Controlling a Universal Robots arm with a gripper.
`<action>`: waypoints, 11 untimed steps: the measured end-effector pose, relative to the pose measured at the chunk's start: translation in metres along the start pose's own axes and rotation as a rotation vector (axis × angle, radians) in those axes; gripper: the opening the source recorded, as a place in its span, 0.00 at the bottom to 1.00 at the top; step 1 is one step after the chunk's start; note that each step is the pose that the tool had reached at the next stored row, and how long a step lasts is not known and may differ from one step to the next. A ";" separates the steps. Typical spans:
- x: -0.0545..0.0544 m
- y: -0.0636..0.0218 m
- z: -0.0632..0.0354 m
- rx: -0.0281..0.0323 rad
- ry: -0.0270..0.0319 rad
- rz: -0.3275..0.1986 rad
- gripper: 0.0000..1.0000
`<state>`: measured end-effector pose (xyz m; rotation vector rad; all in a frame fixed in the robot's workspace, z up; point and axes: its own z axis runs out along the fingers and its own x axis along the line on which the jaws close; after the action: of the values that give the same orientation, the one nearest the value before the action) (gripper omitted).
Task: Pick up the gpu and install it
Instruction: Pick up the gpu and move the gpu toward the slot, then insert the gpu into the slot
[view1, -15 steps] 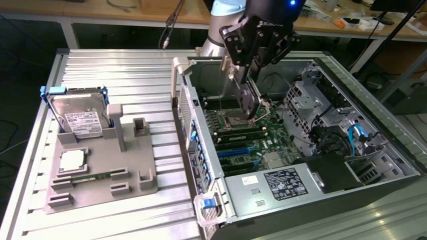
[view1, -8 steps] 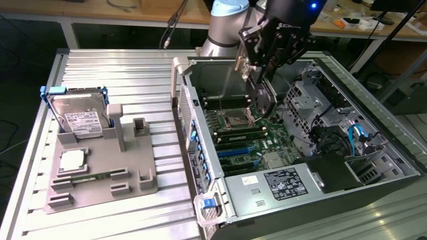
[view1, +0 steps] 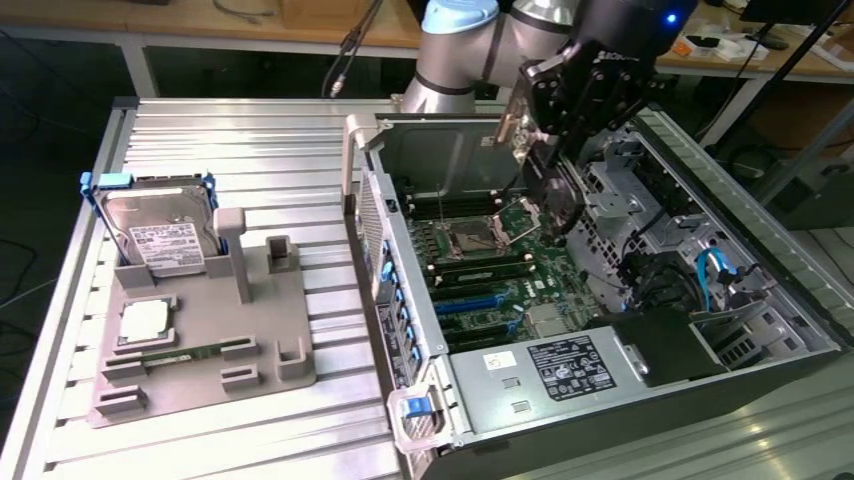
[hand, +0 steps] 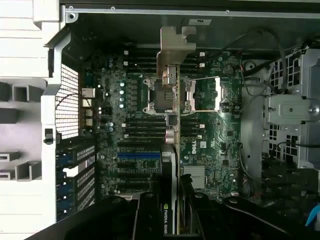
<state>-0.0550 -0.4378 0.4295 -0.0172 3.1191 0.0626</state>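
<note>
"Wrist view: what has the pincer (hand: 171, 212) got?"

"It is pinching the gpu (hand: 172, 150), a black finger (hand: 149, 217) against each face. The card hangs edge-on over the motherboard (hand: 215, 130), inside the open computer case (hand: 52, 65), clear of every slot as far as I can tell."

"Which step is this?"

"The carry, I'd judge: lifted, not yet seated. Its length seems to lie across the blue slot (hand: 137, 155) rather than along it."

"What would seating call for?"

"By my reckoning, the card's length brought parallel to a slot, its bracket (hand: 175, 47) facing the case's perforated wall, the connector edge square over the opening, then a straight press. A thin rigid board would likely bind if tilted."

"Materials?"

"Green circuit board, black cooler, a silver stamped-metal bracket with a bent tab. The motherboard is dark green, crowded with small parts. In the exterior view the ribbed aluminium desk (view1: 240, 140) carries a grey moulded holder (view1: 200, 340) and a shiny hard drive (view1: 158, 238) in a blue frame."
</note>
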 end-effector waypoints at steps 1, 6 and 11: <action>-0.005 -0.0001 0.0005 -0.0001 0.0000 0.000 0.27; -0.018 -0.0003 0.0017 0.0000 -0.0001 0.000 0.27; -0.018 -0.0002 0.0018 -0.0005 0.0009 -0.023 0.27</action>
<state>-0.0373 -0.4377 0.4281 -0.0536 3.1191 0.0630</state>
